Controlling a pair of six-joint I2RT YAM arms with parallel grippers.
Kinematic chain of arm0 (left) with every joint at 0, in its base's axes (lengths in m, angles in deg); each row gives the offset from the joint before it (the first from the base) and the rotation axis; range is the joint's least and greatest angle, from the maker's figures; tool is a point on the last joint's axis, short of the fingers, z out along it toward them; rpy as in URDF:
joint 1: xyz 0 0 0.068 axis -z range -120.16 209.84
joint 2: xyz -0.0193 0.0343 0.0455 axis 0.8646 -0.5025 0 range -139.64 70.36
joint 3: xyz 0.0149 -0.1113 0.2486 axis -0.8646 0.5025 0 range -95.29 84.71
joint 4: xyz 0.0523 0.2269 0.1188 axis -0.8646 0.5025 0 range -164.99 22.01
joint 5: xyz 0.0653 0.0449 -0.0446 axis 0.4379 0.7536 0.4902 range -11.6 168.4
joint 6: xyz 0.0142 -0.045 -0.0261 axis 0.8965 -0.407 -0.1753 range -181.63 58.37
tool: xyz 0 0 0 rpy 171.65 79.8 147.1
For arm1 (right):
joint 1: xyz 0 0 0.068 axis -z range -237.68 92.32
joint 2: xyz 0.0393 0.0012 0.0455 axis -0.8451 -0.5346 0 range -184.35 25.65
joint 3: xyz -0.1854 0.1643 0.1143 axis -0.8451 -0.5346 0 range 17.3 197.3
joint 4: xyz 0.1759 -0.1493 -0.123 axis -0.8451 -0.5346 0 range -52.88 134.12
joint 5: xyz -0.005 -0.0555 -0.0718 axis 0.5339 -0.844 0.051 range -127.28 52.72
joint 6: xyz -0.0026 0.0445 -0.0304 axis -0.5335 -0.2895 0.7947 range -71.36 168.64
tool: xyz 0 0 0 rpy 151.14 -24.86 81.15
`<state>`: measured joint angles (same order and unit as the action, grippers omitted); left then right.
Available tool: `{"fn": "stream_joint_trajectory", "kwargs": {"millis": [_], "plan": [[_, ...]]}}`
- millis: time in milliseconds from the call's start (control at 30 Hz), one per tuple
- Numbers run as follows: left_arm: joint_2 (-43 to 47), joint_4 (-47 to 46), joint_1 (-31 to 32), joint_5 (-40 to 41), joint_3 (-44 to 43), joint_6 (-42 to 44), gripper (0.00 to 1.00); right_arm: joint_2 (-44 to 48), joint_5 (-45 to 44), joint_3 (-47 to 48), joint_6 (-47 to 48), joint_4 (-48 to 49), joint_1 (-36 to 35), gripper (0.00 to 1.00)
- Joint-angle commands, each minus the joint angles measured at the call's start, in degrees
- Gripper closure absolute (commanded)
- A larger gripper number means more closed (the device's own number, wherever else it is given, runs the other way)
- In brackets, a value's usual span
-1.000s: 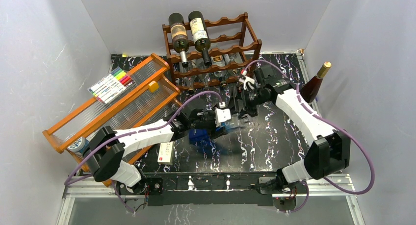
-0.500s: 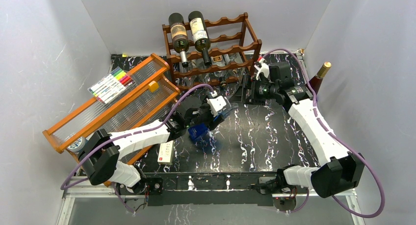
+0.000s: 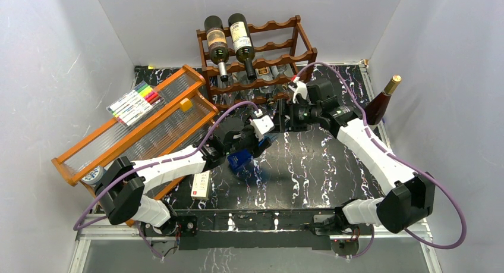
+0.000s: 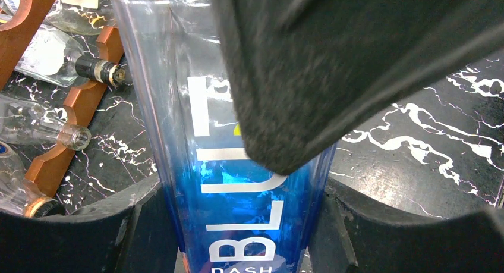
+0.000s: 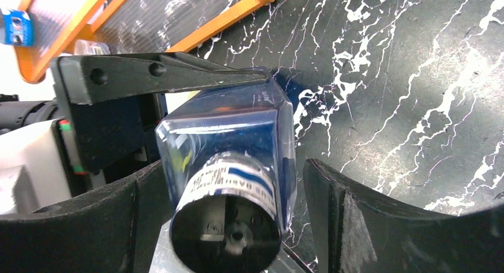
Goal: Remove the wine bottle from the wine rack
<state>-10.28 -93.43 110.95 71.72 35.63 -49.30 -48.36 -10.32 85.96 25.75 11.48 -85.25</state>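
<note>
Blue bottle: off the rack, well in front of it, over the table; slants from its base by the left arm up toward the right arm; cannot tell whether the base touches the table.
Left jaws: pinch the blue bottle's lower body, one side each.
Right jaws: spread wide to either side of the bottle's capped end; gap plain on one side, contact on the other impossible to tell.
Top view, hidden: bottle's upper half lost among wrists and cables; only the blue base shows.
Left wrist view, hidden: upper bottle covered by a dark padded finger of the right jaws; lettering cut off, reads "BLU" and part of "DASH".
Right wrist view, unclear: cap end faces the lens, dark and blurred; band print unreadable.
Rack: holds two dark bottles on the top tier; clear bottles lower down, too jumbled to count.
Red bottle: upright at the table's right edge, lower part behind the right arm.
Tray: orange-framed, left of the rack, carries markers.
</note>
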Motion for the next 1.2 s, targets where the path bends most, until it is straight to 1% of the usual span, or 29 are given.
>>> {"fn": "stream_joint_trajectory", "kwargs": {"millis": [0, 133, 200, 267, 367, 467, 533, 567, 600, 633, 667, 767, 833, 867, 900, 933, 967, 1067, 1167], "plan": [[2.9, -5.7, 0.0, -0.5, -2.5, -0.5, 1.00, -1.4, -2.3, 1.3, 1.5, 2.8, -2.1, 0.13], [2.9, -5.6, 0.0, -0.8, -2.6, -0.7, 1.00, -2.9, -3.1, 1.8, 1.5, 3.3, -3.0, 0.13], [2.9, -5.5, 0.0, -0.8, -2.7, -0.7, 0.98, -3.2, -2.9, 2.1, 1.5, 3.6, -3.2, 0.15], [2.9, -5.5, 0.0, -0.8, -2.7, -0.7, 0.94, -3.6, -2.9, 2.5, 1.5, 3.7, -3.3, 0.19], [2.9, -5.4, 0.0, -1.1, -2.8, -1.0, 0.88, -3.6, -3.3, 2.8, 1.4, 3.7, -3.4, 0.31], [3.1, -5.3, 0.0, -1.8, -2.9, -1.2, 0.79, -2.5, -5.3, 2.9, 1.1, 4.2, -3.4, 0.43], [3.2, -5.2, 0.0, -1.6, -2.9, -1.2, 0.66, -1.5, -7.1, 3.2, 0.8, 4.6, -3.4, 0.52], [3.2, -5.2, 0.0, -1.4, -2.9, -1.2, 0.49, -0.8, -8.1, 3.3, 0.6, 5.0, -3.4, 0.57], [3.4, -5.2, 0.0, -1.0, -2.8, -1.0, 0.25, 0.2, -10.6, 3.9, 0.5, 5.0, -3.3, 0.65], [3.9, -5.4, 0.0, -0.3, -2.6, -1.0, 0.07, 1.1, -16.0, 6.0, 1.0, 2.8, -3.4, 0.73], [4.4, -5.1, 0.0, -0.2, -2.7, -0.7, 0.02, 1.9, -21.0, 8.1, 2.1, 0.8, -3.3, 0.76], [5.6, -5.7, 0.0, 0.2, -2.3, -0.7, 0.02, 3.7, -31.6, 12.3, 3.9, -2.8, -3.3, 0.86], [6.2, -5.8, 0.0, 1.2, -2.1, -0.5, 0.02, 2.7, -44.0, 16.5, 4.3, -7.0, -3.2, 0.90], [6.4, -5.8, 0.0, 1.6, -2.0, -0.2, 0.02, 3.1, -48.0, 16.4, 4.6, -6.5, -3.1, 0.92], [6.7, -5.5, 0.0, 2.2, -2.1, 0.1, 0.02, 3.3, -51.0, 16.2, 4.9, -5.5, -2.8, 0.92], [7.3, -5.7, 0.0, 2.1, -2.0, 0.1, 0.02, 2.9, -56.8, 16.2, 5.4, -4.6, -2.7, 0.92], [7.4, -5.9, 0.0, 2.3, -1.7, 0.4, 0.02, 2.5, -60.8, 16.2, 6.4, -4.2, -2.3, 0.92], [7.8, -5.3, 0.0, 3.2, -2.1, 0.6, 0.02, 2.2, -63.9, 15.4, 7.3, -3.7, 0.0, 0.93], [8.3, -5.9, 0.0, 3.0, -1.5, 0.9, 0.02, 3.7, -63.5, 12.0, 7.2, -1.4, 3.6, 0.93]]}}
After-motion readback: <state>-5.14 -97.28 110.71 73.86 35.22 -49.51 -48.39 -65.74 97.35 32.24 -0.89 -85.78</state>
